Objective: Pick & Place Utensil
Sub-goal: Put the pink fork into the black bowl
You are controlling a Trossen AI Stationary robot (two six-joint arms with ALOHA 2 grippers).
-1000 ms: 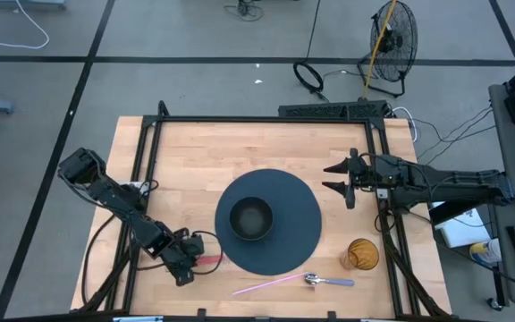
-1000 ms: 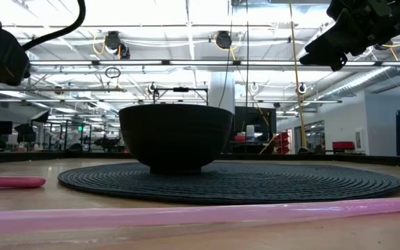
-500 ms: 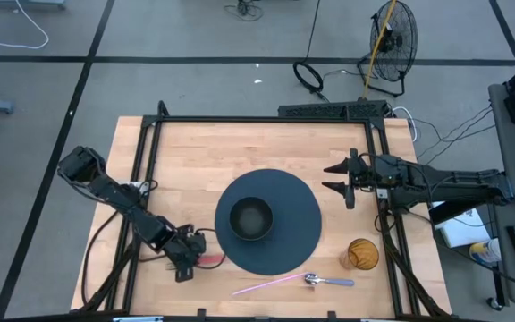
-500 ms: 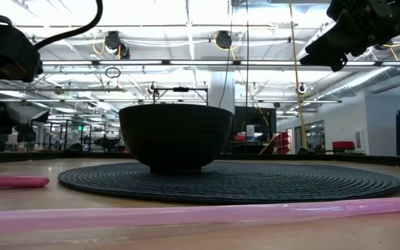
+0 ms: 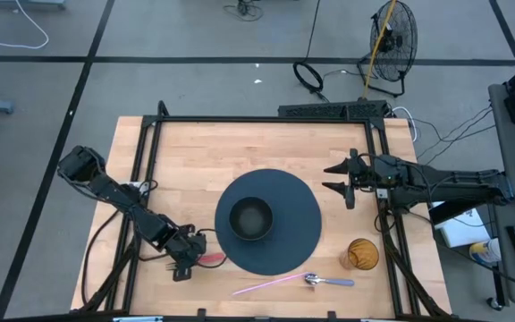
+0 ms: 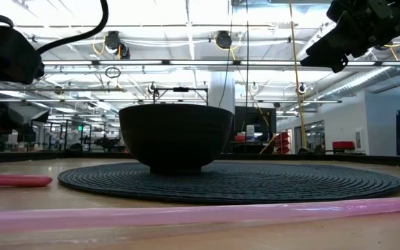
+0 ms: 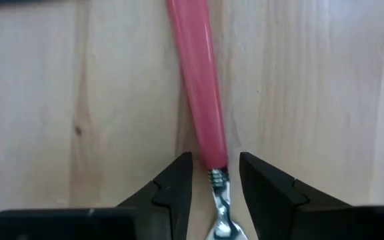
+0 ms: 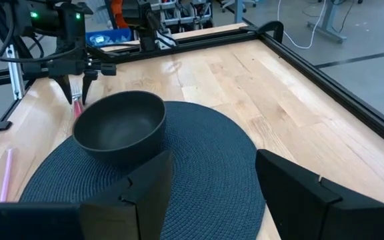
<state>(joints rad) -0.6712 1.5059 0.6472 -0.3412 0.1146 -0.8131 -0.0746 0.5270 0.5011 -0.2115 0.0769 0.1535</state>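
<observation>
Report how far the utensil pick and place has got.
Done: nothing shows as placed; the black bowl looks empty. In hand: the left gripper stands open astride the red-handled utensil, which lies flat on the table. Left: grip, lift, place. The right gripper waits open beside the round mat.

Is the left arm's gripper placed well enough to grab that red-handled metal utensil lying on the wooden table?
Probably yes. The left gripper hangs right over the red-handled utensil, its open fingers straddling the handle's end, and nothing lies between.
</observation>
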